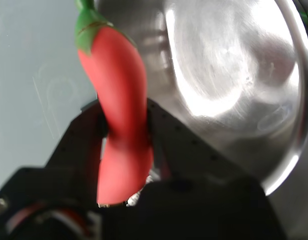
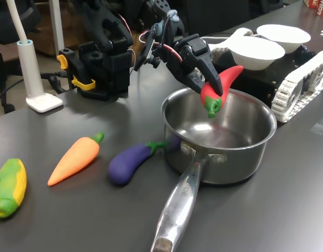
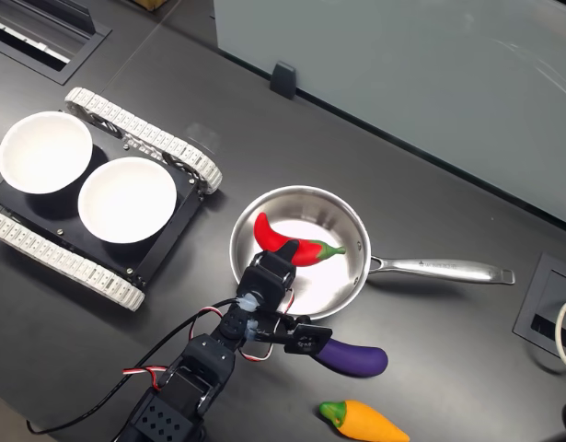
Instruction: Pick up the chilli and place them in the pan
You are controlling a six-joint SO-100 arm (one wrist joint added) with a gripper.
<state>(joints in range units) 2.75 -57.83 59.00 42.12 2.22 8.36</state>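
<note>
My gripper [image 2: 212,83] is clamped on the chilli [image 2: 220,89], the black fingers pinching it across its middle — the wrist view shows the red body [image 1: 121,115] squeezed between them, green stem cap pointing away from me.

I hold the chilli in the air above the pan [image 2: 219,157], over the rim on the side away from the handle, not touching the steel. In the first exterior view the stem end tilts down toward the bowl of the pan and the pointed red tip sticks up and out past my fingers. In the second exterior view the chilli [image 3: 292,245] lies across the open mouth of the pan [image 3: 347,276], stem toward the handle.

The pan sits near the middle of the bench, its long handle [image 2: 178,210] running toward the front edge in the first exterior view. Just beside the pan wall lies the purple eggplant [image 2: 131,161], its green cap close to the handle's rivets; I cannot tell whether they touch. Further toward the first exterior view's left lie the carrot [image 2: 76,159] and, near the bench's left edge, a corn cob [image 2: 10,187]. Behind the pan, two white bowls [image 2: 257,52] rest on a tracked platform [image 2: 300,79].
</note>
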